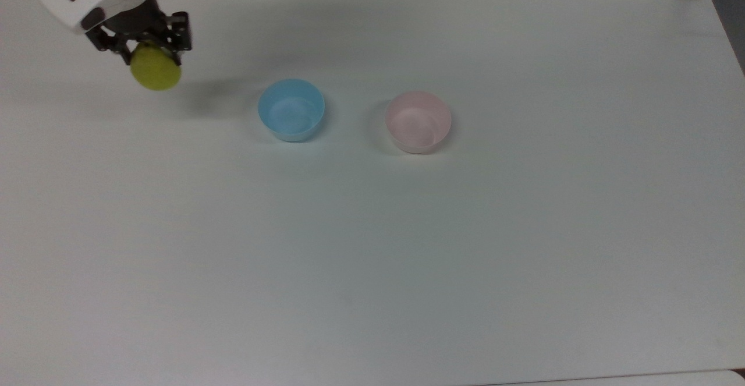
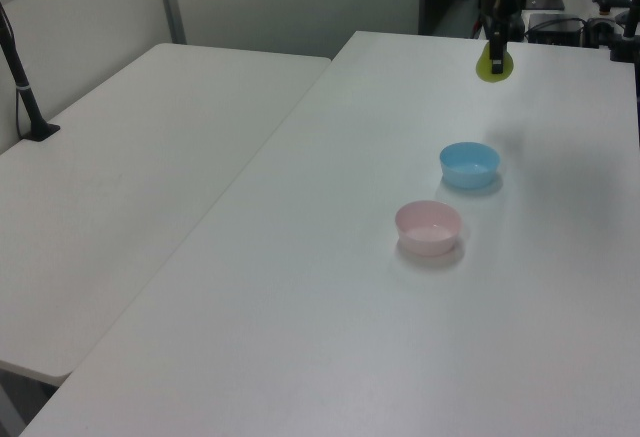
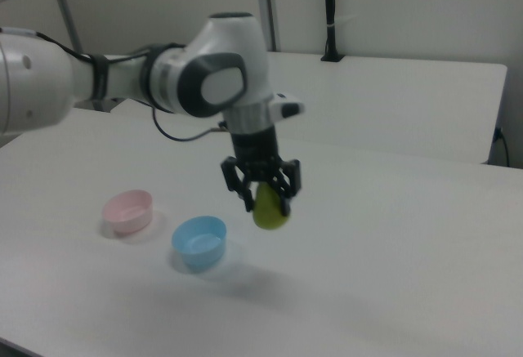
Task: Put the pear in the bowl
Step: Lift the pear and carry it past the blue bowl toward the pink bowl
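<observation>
Two fingers of your gripper (image 3: 263, 196) pinch the pear (image 3: 270, 208), lifted off the table (image 1: 372, 246); bowl (image 1: 418, 121) sits well apart.

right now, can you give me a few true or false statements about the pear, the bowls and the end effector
1. The end effector holds the pear above the table. True.
2. The pear lies inside the pink bowl. False: the bowl has nothing in it; the pear is in the end effector.
3. In the top view, the blue bowl sits between the pear and the pink bowl. True.
4. The two bowls are stacked. False: they stand apart, side by side.
5. The pink bowl is tipped on its side. False: it stands upright.
</observation>
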`<control>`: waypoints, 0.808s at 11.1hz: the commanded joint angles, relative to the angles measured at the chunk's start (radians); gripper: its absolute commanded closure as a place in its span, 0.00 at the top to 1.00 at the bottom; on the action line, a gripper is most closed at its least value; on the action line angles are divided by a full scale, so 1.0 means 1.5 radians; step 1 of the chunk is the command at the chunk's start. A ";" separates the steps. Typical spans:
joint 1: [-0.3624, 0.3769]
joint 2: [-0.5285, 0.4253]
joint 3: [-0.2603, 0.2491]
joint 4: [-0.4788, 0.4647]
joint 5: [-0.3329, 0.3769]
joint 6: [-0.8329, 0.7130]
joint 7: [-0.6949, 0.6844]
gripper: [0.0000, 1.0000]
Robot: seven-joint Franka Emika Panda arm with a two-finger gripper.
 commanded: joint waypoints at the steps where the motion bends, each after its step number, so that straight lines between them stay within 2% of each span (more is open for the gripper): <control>1: 0.109 -0.046 -0.001 -0.014 -0.010 -0.051 0.117 0.45; 6: 0.297 -0.033 -0.001 -0.020 0.000 -0.055 0.284 0.45; 9: 0.371 0.007 0.000 -0.018 0.026 -0.035 0.330 0.45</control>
